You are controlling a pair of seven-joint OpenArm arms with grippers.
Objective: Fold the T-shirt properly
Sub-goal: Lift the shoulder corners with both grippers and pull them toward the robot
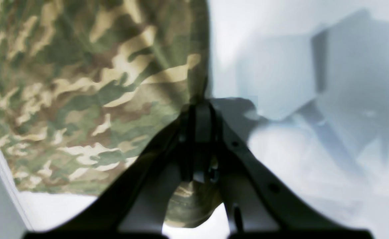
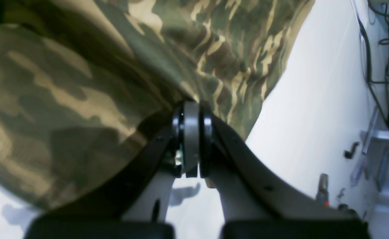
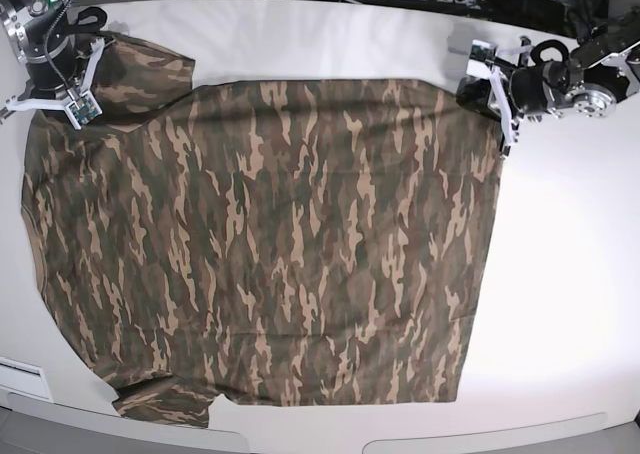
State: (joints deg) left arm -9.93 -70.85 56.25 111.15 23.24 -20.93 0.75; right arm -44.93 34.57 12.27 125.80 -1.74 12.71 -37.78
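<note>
Honestly, both the left gripper [image 1: 199,109] and right gripper [image 2: 191,109] are clamped on far corners of the camo T-shirt [image 3: 260,244]; uneven pulling could skew the fold.

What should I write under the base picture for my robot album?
Two robot arms pinch the far corners of a camouflage T-shirt spread flat on a white table.

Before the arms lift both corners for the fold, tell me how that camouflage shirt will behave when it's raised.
The shirt will probably hang limp: it lies flat in soft wrinkles. It likely sags between the left gripper and the right gripper, since both pinch only its edge. It looks light, so the wide cloth may drag and bunch on the table.
</note>
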